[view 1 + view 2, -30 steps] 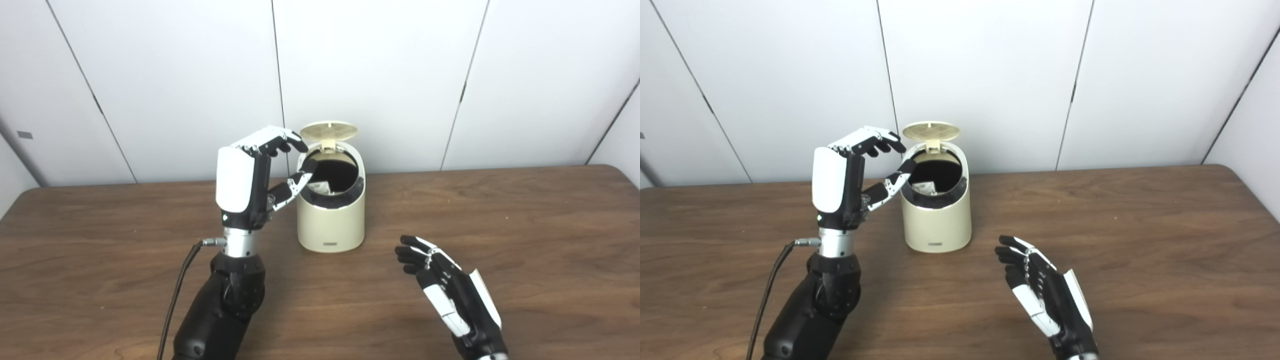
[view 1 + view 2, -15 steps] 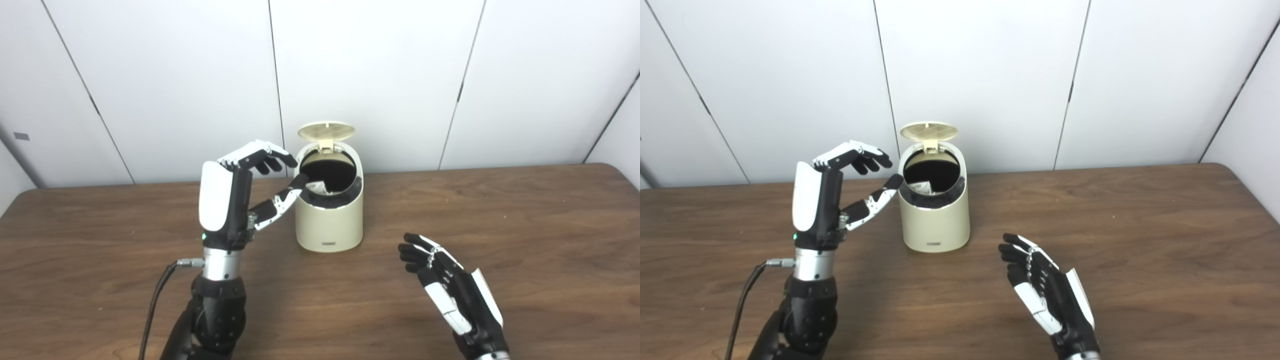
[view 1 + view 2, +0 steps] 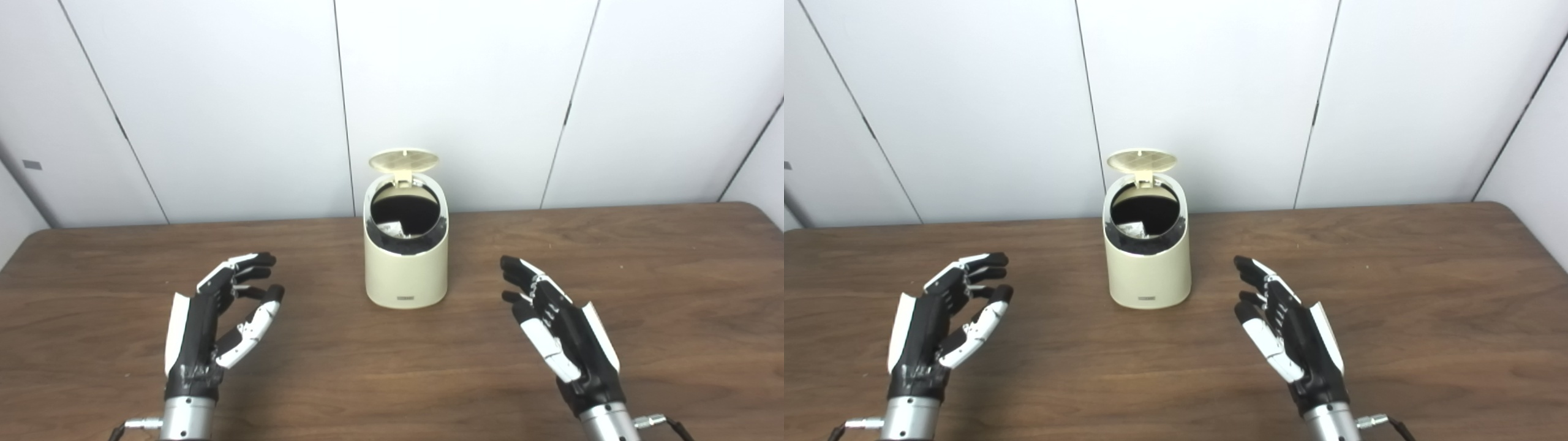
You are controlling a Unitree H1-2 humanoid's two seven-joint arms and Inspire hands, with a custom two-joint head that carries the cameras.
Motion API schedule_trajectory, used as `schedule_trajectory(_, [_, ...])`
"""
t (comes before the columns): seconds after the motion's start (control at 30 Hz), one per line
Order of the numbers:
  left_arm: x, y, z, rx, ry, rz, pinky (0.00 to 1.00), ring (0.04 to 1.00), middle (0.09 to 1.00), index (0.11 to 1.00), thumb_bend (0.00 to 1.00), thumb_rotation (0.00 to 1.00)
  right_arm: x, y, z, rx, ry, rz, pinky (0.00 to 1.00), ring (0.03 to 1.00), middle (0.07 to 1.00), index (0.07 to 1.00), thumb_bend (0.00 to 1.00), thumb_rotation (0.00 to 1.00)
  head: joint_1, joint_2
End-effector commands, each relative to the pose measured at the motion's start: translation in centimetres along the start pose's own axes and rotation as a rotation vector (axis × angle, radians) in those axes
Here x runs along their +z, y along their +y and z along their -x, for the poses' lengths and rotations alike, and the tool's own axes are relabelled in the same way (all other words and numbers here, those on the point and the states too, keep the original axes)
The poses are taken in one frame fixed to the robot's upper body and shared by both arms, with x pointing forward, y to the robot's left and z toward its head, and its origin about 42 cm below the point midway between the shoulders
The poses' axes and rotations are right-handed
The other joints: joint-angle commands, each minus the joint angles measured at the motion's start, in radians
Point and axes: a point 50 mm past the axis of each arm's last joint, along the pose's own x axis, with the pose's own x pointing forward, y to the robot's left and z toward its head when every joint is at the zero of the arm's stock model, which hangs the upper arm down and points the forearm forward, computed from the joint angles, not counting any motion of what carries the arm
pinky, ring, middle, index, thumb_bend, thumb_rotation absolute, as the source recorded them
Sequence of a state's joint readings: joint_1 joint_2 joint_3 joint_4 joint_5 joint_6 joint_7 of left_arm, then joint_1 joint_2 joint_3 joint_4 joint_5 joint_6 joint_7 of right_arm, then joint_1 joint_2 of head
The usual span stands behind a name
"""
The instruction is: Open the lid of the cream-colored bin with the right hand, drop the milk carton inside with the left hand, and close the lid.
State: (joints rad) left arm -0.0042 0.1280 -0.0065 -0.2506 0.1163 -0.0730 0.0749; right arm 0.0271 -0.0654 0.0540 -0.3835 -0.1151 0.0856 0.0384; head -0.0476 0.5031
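Change: the left robot hand (image 3: 217,324) has been drawn back from the mouth of the bin (image 3: 405,269) and lowered to the near left of the bench (image 3: 643,275); one second ago it was raised beside the rim with fingers over the opening.
Right side: the right robot hand (image 3: 560,331) has been moved slightly forward and now hovers to the right of the bin, apart from it.
Left robot hand state: fingers spread and loosely curled, nothing held.
Right robot hand state: fingers spread and extended, nothing held.
Milk carton: a pale, creased piece (image 3: 392,228) is seen low inside the bin against the dark interior; it is judged to be the milk carton, though only a corner shows.
Lid: the lid (image 3: 403,160) stands tipped up on its rear hinge, unchanged.
Meaning for the task: the drop is judged done; only the closing of the lid remains.
Bin material: smooth, matt cream plastic, a rounded cylinder with a slanted top and a dark inner ring.
Lid shape: a thin round disc with a ribbed underside.
Bench surface: dark wood grain, flat, faintly glossy.
Backdrop: plain white panels with dark seams.
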Motion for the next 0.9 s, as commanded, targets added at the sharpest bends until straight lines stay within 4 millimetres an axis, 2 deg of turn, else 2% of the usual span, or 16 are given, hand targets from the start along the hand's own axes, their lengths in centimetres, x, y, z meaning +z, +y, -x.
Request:
schedule_trajectory(0.0, [1.4, 0.1, -0.1, -0.015, -0.046, 0.040, 0.74, 0.807, 0.842, 0.875, 0.45, 0.58, 2.0, -0.5, -1.4, 0.010, -0.076, 0.042, 0.83, 0.905, 0.899, 0.850, 0.56, 0.79, -0.002, 0.004])
schedule_trajectory(0.07, [1.0, 0.0, 0.6, -0.046, 0.013, 0.052, 0.84, 0.876, 0.905, 0.936, 0.47, 0.68, 2.6, -0.7, -2.1, 0.020, -0.072, 0.071, 0.84, 0.909, 0.904, 0.861, 0.59, 0.80, -0.003, 0.005])
schedule_trajectory(0.2, [0.2, -0.4, 1.8, -0.101, 0.104, 0.070, 0.93, 0.957, 0.983, 0.995, 0.48, 0.74, 3.5, -1.1, -3.9, 0.027, -0.088, 0.204, 0.81, 0.892, 0.900, 0.870, 0.65, 0.85, -0.006, 0.008])
schedule_trajectory(0.27, [0.1, -0.8, 2.1, -0.116, 0.127, 0.066, 0.95, 0.971, 0.996, 0.999, 0.47, 0.76, 3.6, -1.3, -5.3, 0.022, -0.120, 0.257, 0.75, 0.873, 0.896, 0.872, 0.67, 0.86, -0.007, 0.008])
schedule_trajectory(0.37, [-0.2, -1.3, 2.5, -0.128, 0.147, 0.056, 0.95, 0.978, 0.997, 1.000, 0.47, 0.76, 4.2, -1.4, -7.8, 0.013, -0.147, 0.332, 0.88, 0.915, 0.919, 0.887, 0.69, 0.87, -0.007, 0.009])
schedule_trajectory(0.43, [-0.5, -1.7, 2.5, -0.134, 0.150, 0.048, 0.94, 0.975, 0.993, 1.000, 0.46, 0.76, 5.1, -1.3, -9.5, 0.023, -0.178, 0.368, 0.90, 0.927, 0.931, 0.898, 0.67, 0.87, -0.006, 0.007])
schedule_trajectory(0.57, [-0.8, -2.2, 2.6, -0.139, 0.159, 0.043, 0.97, 0.984, 0.996, 1.000, 0.47, 0.86, 6.9, -0.7, -12.9, 0.054, -0.227, 0.424, 0.85, 0.908, 0.935, 0.894, 0.63, 0.83, 0.000, 0.005])
schedule_trajectory(0.67, [-0.8, -2.4, 2.7, -0.131, 0.172, 0.042, 0.98, 0.986, 0.995, 1.000, 0.48, 0.89, 8.4, 0.0, -15.2, 0.072, -0.258, 0.488, 0.82, 0.900, 0.930, 0.892, 0.62, 0.82, 0.002, 0.002])
schedule_trajectory(0.87, [-0.8, -2.6, 3.0, -0.116, 0.181, 0.055, 0.98, 0.982, 0.998, 1.000, 0.50, 0.93, 10.4, 1.3, -19.1, 0.118, -0.305, 0.557, 0.84, 0.908, 0.918, 0.904, 0.62, 0.77, 0.004, -0.002])
